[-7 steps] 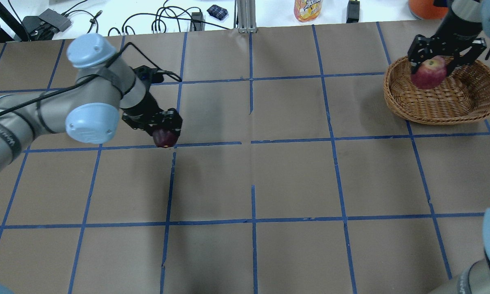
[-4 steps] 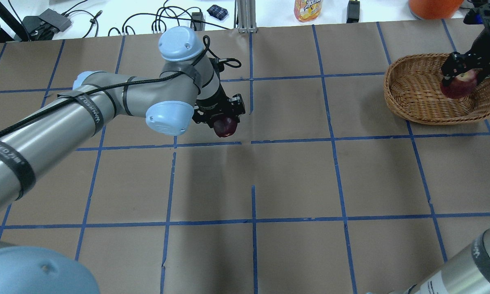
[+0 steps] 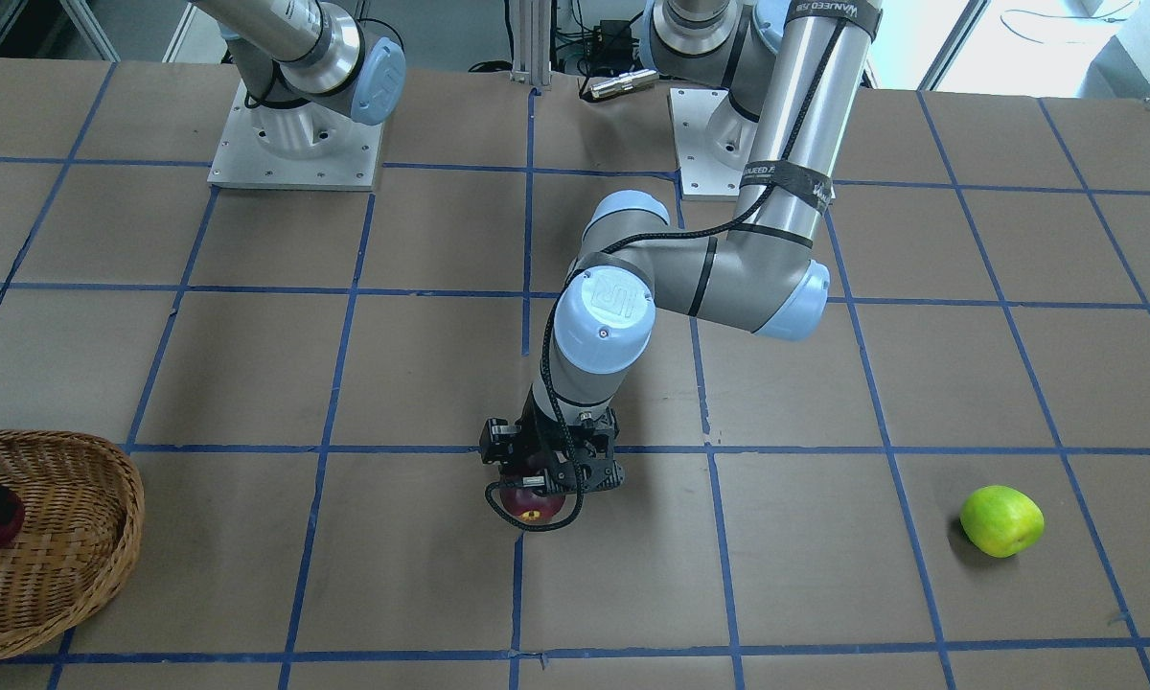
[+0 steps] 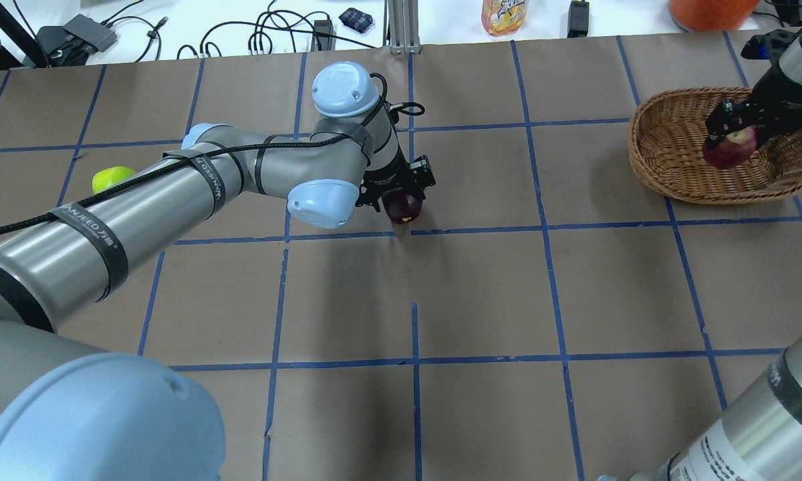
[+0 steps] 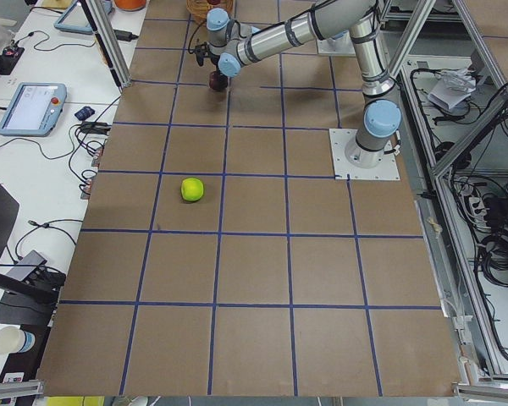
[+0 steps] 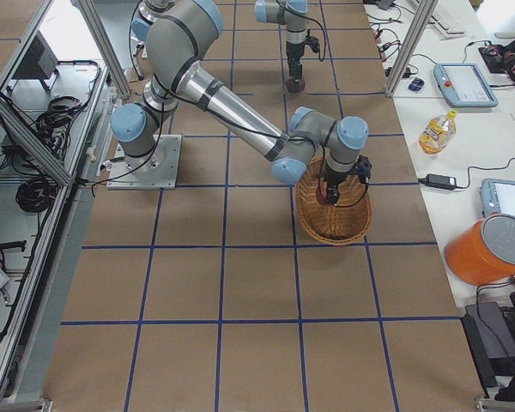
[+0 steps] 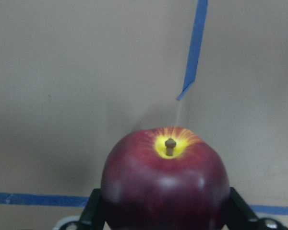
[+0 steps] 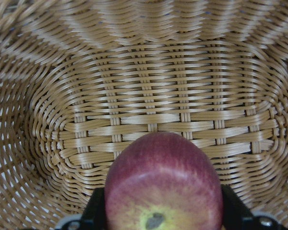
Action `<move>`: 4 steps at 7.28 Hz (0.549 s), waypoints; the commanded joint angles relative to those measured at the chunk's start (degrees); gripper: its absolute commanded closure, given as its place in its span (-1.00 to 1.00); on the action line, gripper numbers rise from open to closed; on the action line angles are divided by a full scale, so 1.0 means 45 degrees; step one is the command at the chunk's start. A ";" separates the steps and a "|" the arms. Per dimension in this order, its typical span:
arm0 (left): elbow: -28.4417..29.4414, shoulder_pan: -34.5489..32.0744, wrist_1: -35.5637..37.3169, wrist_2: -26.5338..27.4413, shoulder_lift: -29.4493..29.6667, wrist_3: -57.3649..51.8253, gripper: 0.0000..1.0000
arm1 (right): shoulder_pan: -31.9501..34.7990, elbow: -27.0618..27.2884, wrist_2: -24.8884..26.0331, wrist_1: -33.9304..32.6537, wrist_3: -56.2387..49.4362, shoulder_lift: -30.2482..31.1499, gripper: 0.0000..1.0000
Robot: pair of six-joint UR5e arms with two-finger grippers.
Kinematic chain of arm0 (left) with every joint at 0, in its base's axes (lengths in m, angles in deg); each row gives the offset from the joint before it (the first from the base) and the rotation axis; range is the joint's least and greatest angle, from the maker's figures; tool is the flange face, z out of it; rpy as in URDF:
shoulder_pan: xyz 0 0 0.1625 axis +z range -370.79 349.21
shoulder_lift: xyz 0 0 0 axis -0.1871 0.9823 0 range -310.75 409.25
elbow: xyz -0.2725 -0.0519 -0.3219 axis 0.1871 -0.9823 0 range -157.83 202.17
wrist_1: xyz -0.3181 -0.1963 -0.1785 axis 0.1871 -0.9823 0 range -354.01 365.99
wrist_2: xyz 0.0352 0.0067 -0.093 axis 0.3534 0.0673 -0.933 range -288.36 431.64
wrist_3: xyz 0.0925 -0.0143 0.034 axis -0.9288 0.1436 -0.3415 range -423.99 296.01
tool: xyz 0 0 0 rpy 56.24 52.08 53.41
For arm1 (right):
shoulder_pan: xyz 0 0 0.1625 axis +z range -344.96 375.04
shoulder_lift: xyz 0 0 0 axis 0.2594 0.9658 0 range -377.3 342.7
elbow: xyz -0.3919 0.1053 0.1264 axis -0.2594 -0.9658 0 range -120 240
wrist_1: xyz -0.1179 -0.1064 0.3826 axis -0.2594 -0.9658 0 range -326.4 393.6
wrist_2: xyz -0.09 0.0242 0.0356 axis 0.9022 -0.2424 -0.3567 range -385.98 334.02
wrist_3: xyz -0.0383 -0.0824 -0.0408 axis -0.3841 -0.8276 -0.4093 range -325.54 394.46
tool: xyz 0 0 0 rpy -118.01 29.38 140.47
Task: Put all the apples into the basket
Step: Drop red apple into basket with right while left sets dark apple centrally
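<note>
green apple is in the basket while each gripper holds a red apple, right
Not quite. The green apple lies on the table, far from the basket, as the exterior front-facing view shows. The rest holds: the left gripper grips a dark red apple, and the right gripper holds a red apple over the basket.

- A wide table covered in brown paper [image 4: 481, 294] is crossed by a grid of blue tape lines [image 4: 548, 229].
- A white bench [image 4: 441, 20] runs along its far side.
- A silver aluminium frame post [image 4: 401, 27] stands at that edge.
- A round orange bucket with a grey lid [image 6: 489, 249] sits on the bench.
</note>
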 commanded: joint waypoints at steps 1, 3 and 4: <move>0.0148 0.0325 -0.0507 0.0269 -0.0855 -0.1070 -1.00 | 0.0018 0.0027 -0.0170 -0.0028 0.0027 -0.0338 0.13; 0.0849 0.2310 -0.3927 0.0269 -0.2162 -0.3793 -1.00 | -0.0002 -0.0070 -0.0034 0.0010 0.0046 -0.0339 -1.00; 0.0892 0.3404 -0.5013 0.0656 -0.2729 -0.6037 -1.00 | 0.0037 -0.0128 0.0005 0.0069 0.0066 -0.0184 -1.00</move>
